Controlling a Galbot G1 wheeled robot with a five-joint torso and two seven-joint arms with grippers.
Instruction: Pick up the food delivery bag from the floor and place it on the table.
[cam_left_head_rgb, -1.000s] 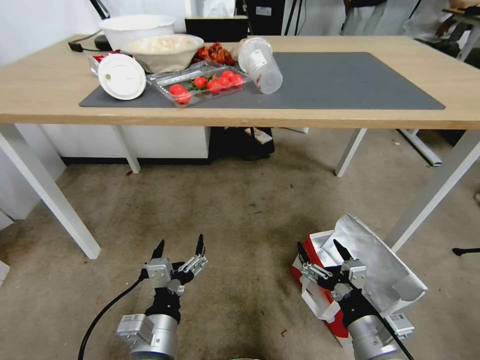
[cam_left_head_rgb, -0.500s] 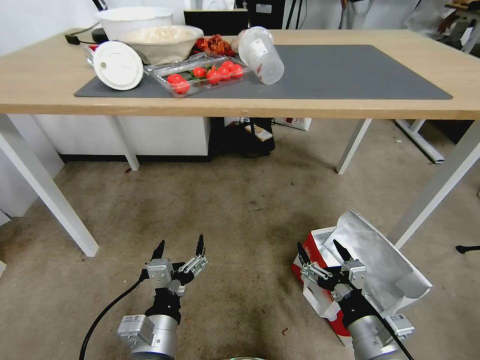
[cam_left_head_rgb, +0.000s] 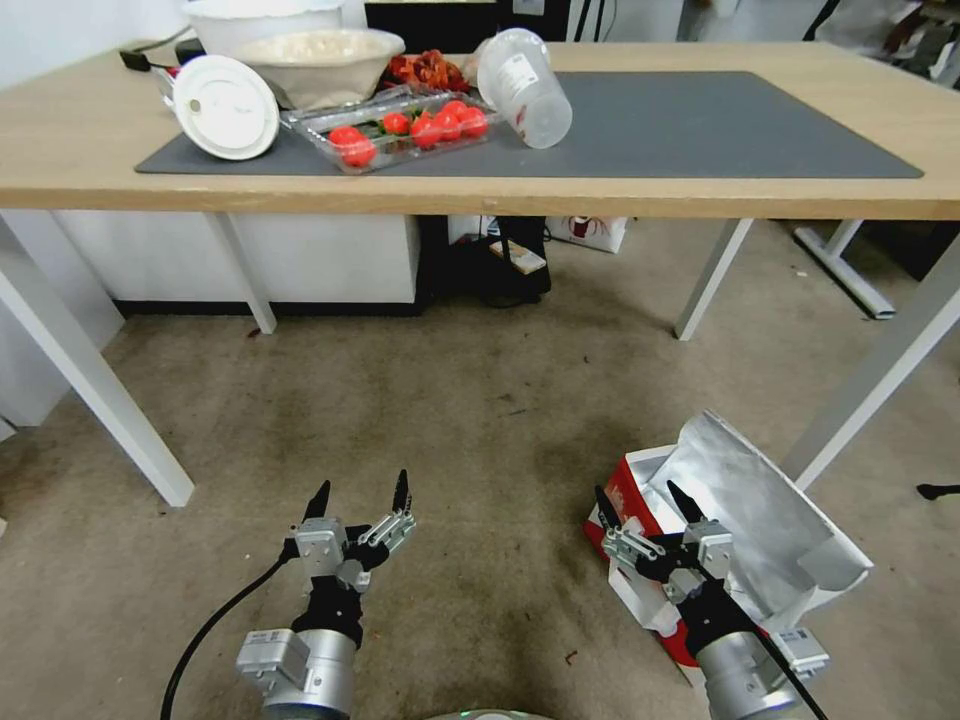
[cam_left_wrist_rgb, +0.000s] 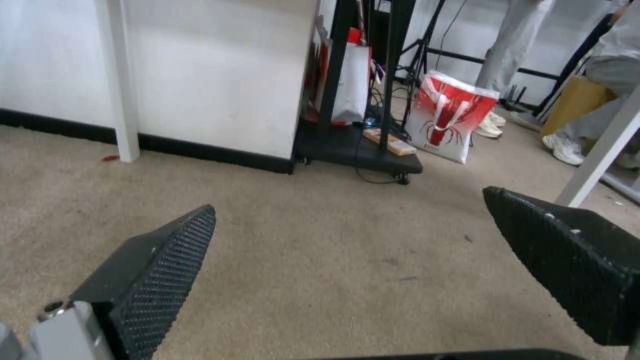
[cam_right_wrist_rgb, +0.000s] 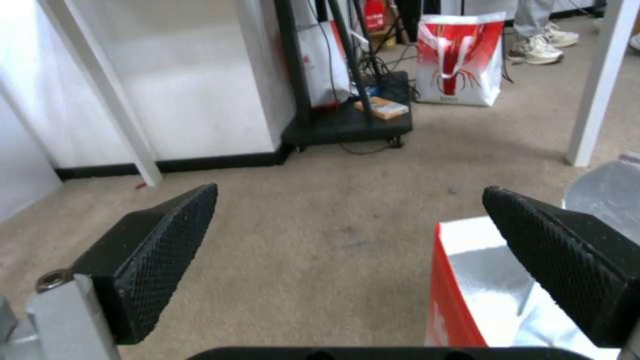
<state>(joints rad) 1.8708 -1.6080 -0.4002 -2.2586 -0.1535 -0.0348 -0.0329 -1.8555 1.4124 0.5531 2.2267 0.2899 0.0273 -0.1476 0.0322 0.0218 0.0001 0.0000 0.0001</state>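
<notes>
Head view gives me the whole layout: large white-and-red paper food delivery bag with silver foil lining (cam_left_head_rgb: 740, 520) sits on the worn beige-brown carpet floor (cam_left_head_rgb: 480, 400), near right, its foil flap open and tilted back, just by a white leg of the big light-wood table with dark grey mat (cam_left_head_rgb: 700, 195). My right gripper (cam_left_head_rgb: 640, 502) hangs over the bag's near-left edge, fingers spread apart, nothing between them. Left gripper (cam_left_head_rgb: 358, 487) hovers over bare carpet, well left of the bag, fingers also apart and empty.

On the tabletop, far left: clear plastic tray of red tomatoes (cam_left_head_rgb: 405, 128), round white lid (cam_left_head_rgb: 225, 107) propped upright, beige bowl (cam_left_head_rgb: 318, 62), clear plastic cup (cam_left_head_rgb: 522, 86) lying on its side.

Right wrist view adds detail the head cam lacks: bag's red side wall and foil interior (cam_right_wrist_rgb: 487, 280) sit right under the one finger (cam_right_wrist_rgb: 567, 260), other finger over carpet. It also shows a second red-and-white paper bag w/ lobster print (cam_right_wrist_rgb: 460, 60) standing far back beyond the table, beside a black stand.

Left wrist view: carpet btw the spread fingers (cam_left_wrist_rgb: 160, 260), same lobster bag in the distance.
</notes>
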